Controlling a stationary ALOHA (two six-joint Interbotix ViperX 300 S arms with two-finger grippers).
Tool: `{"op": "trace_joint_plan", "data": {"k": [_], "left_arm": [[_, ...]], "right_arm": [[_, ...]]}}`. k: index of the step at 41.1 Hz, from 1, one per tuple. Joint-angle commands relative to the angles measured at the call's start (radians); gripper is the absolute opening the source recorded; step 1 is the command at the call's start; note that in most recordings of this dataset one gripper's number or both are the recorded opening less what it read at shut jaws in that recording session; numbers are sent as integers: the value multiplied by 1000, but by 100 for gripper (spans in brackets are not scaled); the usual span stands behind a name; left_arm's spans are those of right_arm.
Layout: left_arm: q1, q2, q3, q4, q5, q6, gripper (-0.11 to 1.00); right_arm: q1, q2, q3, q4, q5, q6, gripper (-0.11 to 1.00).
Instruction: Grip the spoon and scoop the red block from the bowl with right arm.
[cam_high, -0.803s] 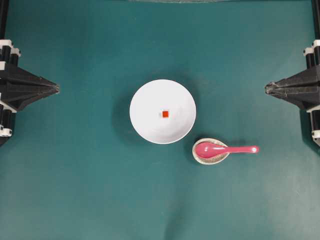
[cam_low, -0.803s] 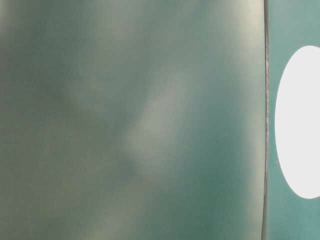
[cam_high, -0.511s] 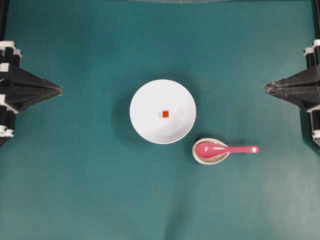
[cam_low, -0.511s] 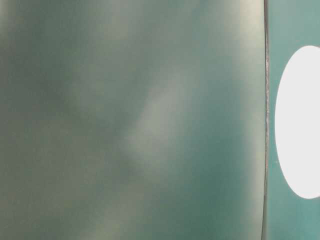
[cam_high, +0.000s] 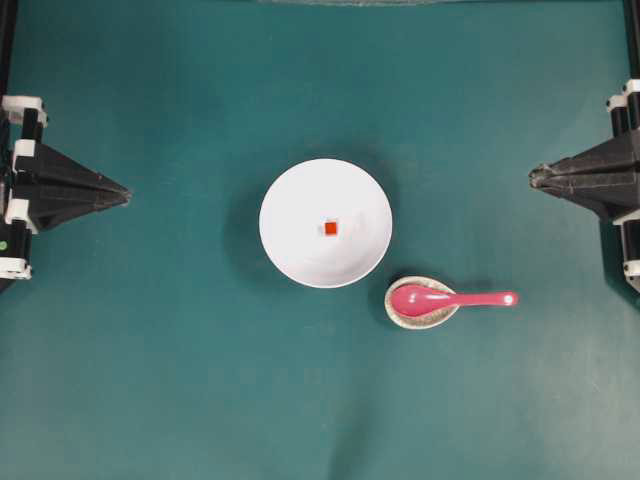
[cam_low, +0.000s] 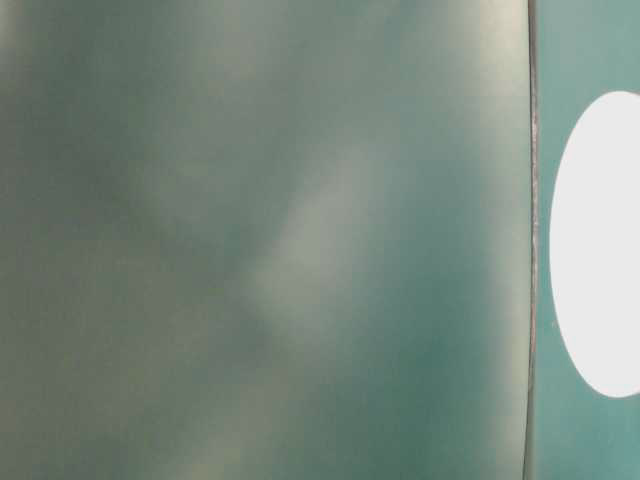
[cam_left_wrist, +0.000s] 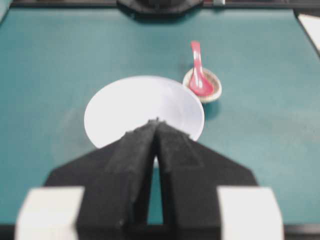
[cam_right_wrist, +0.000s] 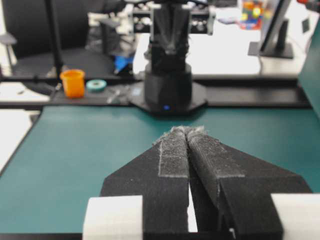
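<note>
The white bowl (cam_high: 326, 223) sits mid-table with the tiny red block (cam_high: 331, 229) in its middle. The pink spoon (cam_high: 450, 299) lies to its lower right, its scoop on a speckled beige rest (cam_high: 421, 316) and its handle pointing right. In the left wrist view the bowl (cam_left_wrist: 135, 107) and spoon (cam_left_wrist: 198, 75) show beyond the fingers; the block is hidden there. My left gripper (cam_high: 126, 189) is shut and empty at the left edge. My right gripper (cam_high: 533, 177) is shut and empty at the right edge, far from the spoon. Both show tips together in their wrist views (cam_left_wrist: 157, 121) (cam_right_wrist: 187, 130).
The green table mat (cam_high: 180, 380) surrounds the dishes. The table-level view is blurred; only the bowl's white edge (cam_low: 595, 245) shows. The right wrist view looks across to the other arm's base (cam_right_wrist: 169, 85) and a cluttered bench with an orange cup (cam_right_wrist: 73, 82).
My left gripper has moved a little to the right and down in the overhead view. The right gripper, bowl, block and spoon have not moved.
</note>
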Motion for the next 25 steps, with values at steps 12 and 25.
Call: {"op": "trace_joint_plan", "data": {"k": [12, 25], "left_arm": [[23, 5, -25, 5, 61, 3, 0], [41, 5, -23, 3, 86, 3, 0]], "right_arm": [[12, 51, -14, 0, -5, 0, 32], [35, 121, 46, 3, -29, 3, 48]]}}
